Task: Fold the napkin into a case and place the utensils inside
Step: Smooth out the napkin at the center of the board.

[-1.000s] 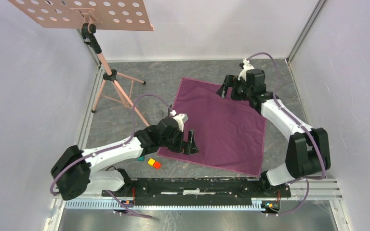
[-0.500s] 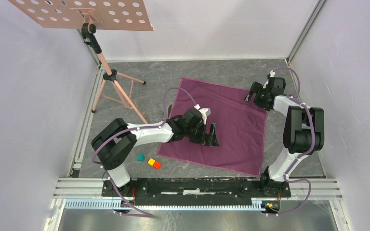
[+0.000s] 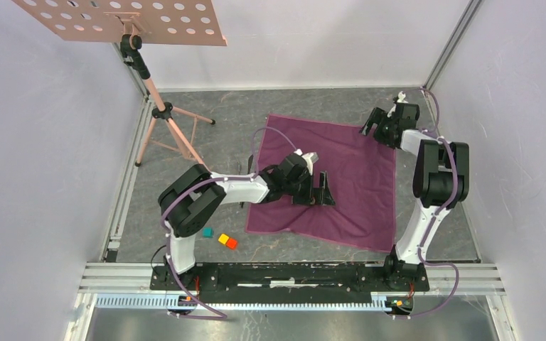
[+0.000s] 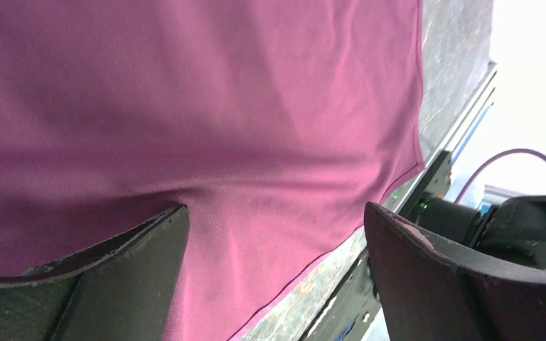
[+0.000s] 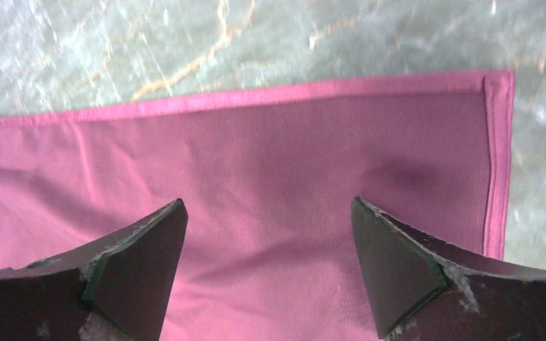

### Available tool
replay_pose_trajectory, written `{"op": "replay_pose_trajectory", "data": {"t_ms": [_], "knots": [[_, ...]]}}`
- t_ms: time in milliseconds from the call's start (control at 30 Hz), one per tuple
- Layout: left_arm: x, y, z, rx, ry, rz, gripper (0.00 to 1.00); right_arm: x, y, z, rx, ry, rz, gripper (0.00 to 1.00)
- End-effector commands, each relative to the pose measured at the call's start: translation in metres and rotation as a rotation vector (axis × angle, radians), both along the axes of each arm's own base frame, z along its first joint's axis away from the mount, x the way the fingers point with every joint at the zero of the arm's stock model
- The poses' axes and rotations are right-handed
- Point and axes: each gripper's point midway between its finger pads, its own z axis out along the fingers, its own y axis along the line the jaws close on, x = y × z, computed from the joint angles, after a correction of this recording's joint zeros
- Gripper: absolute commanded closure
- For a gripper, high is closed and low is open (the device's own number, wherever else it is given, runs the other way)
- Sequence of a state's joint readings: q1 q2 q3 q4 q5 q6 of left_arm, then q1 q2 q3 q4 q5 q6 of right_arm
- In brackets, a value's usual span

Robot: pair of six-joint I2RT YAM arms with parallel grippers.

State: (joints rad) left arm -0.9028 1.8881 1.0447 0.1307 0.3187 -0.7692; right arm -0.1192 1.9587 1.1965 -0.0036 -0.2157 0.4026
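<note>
The napkin [image 3: 359,181] lay flat on the desk [image 3: 227,121], right of centre. The right tool [image 3: 372,126], wide and empty, hung over its 2 o'clock corner; the left tool [image 3: 325,195], equally wide and empty, sat above the cloth's middle.

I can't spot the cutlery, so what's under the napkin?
Around the napkin, the grey table and a few small coloured blocks show. Anything beneath is covered by the cloth, so cutlery there cannot be confirmed or ruled out.

white arms [image 3: 238,189], black joints [image 3: 437,174], purple cables [image 4: 515,150]
</note>
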Motion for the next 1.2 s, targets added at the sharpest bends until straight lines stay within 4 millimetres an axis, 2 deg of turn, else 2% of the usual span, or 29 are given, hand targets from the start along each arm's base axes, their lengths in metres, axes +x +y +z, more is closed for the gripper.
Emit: {"op": "replay_pose_trajectory", "data": {"t_ms": [0,100,267,400,500,567,667,767,867,900,933,967,1000,1067,1100,1167], "knots": [[0.021,-0.009,-0.009,-0.020,0.052,0.045,0.00,0.036,-0.007,0.003,-0.004,-0.057,0.005,0.08],[0.029,-0.014,-0.008,-0.023,0.051,0.044,0.00,0.056,-0.008,0.001,-0.017,-0.076,0.038,0.08],[0.037,-0.010,-0.008,0.009,0.024,0.048,0.00,0.094,-0.005,0.002,-0.032,-0.131,0.128,0.09],[0.035,-0.003,-0.002,0.034,-0.005,0.032,0.00,0.110,-0.006,0.003,-0.072,-0.138,0.188,0.08],[0.030,-0.002,0.013,0.016,-0.017,0.009,0.00,0.128,-0.005,0.019,-0.102,-0.177,0.230,0.08],[0.025,-0.003,0.032,-0.017,-0.024,-0.016,0.00,0.137,-0.006,0.037,-0.122,-0.195,0.228,0.08],[0.011,-0.005,0.056,-0.089,-0.024,-0.080,0.00,0.133,-0.004,0.067,-0.122,-0.185,0.183,0.09],[-0.002,0.001,0.061,-0.114,0.008,-0.110,0.00,0.105,0.004,0.106,-0.202,-0.142,0.124,0.08],[-0.015,0.011,0.073,-0.157,0.008,-0.110,0.00,0.049,0.017,0.121,-0.219,-0.082,0.052,0.07],[-0.020,0.016,0.079,-0.172,0.000,-0.114,0.00,0.030,0.019,0.123,-0.206,-0.069,0.042,0.07],[-0.024,0.020,0.084,-0.183,-0.010,-0.118,0.00,0.006,0.036,0.121,-0.185,-0.053,0.060,0.07],[-0.030,0.026,0.090,-0.194,-0.020,-0.120,0.00,-0.015,0.044,0.124,-0.173,-0.055,0.074,0.07],[-0.034,0.031,0.095,-0.200,-0.033,-0.122,0.00,-0.038,0.049,0.119,-0.167,-0.037,0.083,0.08],[-0.045,0.045,0.111,-0.223,-0.075,-0.125,0.00,-0.087,0.052,0.110,-0.142,-0.012,0.073,0.08],[-0.050,0.052,0.118,-0.232,-0.094,-0.128,0.00,-0.105,0.051,0.109,-0.131,-0.012,0.059,0.08],[-0.059,0.064,0.132,-0.241,-0.132,-0.139,0.00,-0.146,0.042,0.098,-0.120,0.023,-0.008,0.08]]}}
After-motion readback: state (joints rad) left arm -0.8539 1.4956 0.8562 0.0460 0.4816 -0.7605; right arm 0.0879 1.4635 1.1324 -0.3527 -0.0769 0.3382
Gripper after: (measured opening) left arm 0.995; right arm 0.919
